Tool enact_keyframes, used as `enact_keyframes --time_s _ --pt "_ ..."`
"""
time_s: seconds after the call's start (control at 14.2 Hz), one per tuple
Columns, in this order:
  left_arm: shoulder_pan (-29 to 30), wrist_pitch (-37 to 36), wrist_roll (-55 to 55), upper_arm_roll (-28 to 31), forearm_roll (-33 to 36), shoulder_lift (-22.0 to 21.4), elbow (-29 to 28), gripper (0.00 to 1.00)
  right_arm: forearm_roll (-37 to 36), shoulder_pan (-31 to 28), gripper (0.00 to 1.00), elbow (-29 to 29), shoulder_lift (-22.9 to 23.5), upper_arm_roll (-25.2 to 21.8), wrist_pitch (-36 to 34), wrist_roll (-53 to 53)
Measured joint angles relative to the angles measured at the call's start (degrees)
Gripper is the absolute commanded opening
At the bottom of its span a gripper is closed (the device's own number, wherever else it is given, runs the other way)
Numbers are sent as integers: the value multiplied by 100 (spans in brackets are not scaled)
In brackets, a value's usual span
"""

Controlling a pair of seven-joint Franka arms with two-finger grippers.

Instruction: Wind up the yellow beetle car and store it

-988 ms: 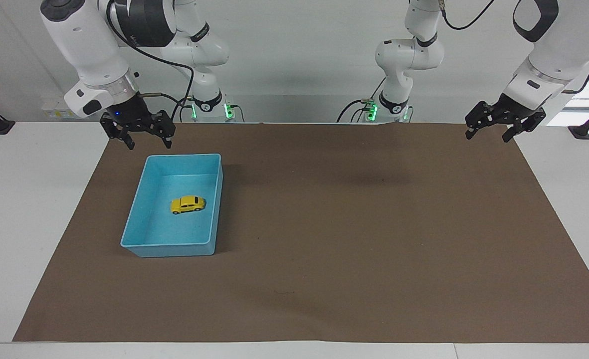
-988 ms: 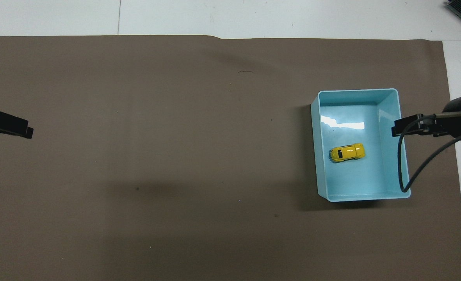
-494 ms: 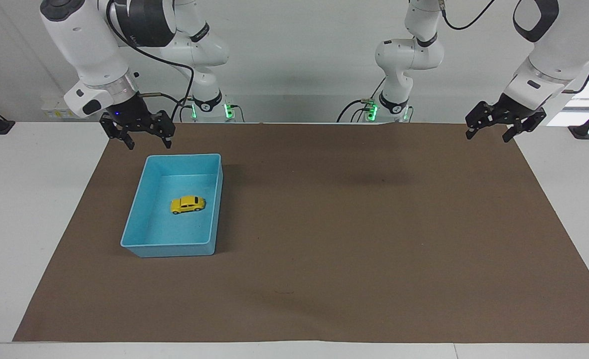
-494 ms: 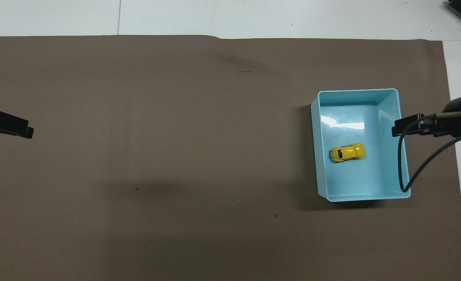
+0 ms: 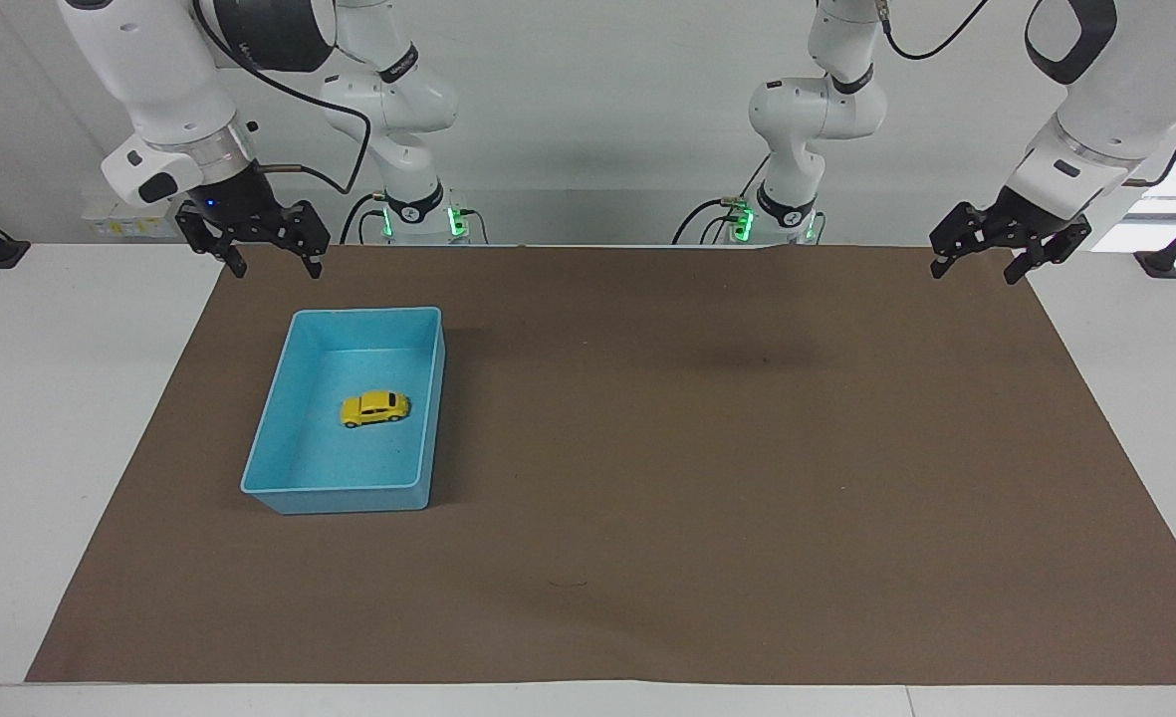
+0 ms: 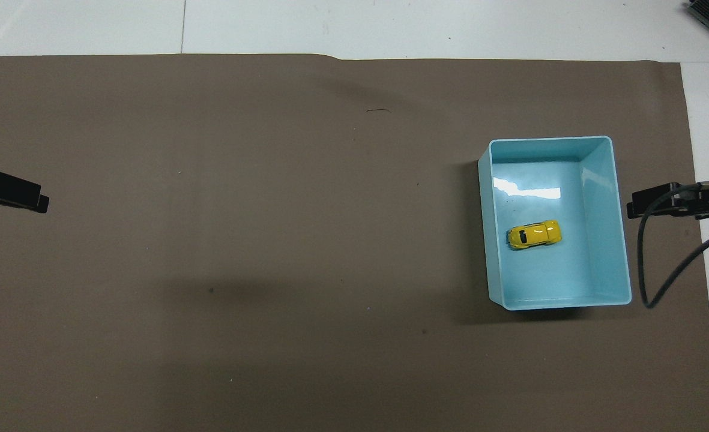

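We see the yellow beetle car [image 5: 375,408] sitting in the light-blue bin [image 5: 279,451]; right claw [image 5: 271,262] and left claw [image 5: 981,263] both spread apart, holding nothing.

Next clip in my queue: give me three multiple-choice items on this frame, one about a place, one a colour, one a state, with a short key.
1. Where is the yellow beetle car?
A. On the brown mat beside the bin
B. Inside the light-blue bin
C. Held in a claw

2. What colour is the mat under the bin?
A. Brown
B. Green
C. Red

3. How is the right claw?
A. Shut on the car
B. Open and empty, up over the mat's edge nearest the robots
C. Resting inside the bin

Key: B, the car sits on the bin's floor; A, the mat is plainly brown; B, its fingers stand apart with nothing between them. The left claw waits open at its own end.
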Motion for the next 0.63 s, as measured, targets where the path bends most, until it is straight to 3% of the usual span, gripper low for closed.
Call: enact_keyframes --time_s 0.63 --pt "0 0 0 0 0 0 0 100 -104 26 100 5 -33 72 0 0"
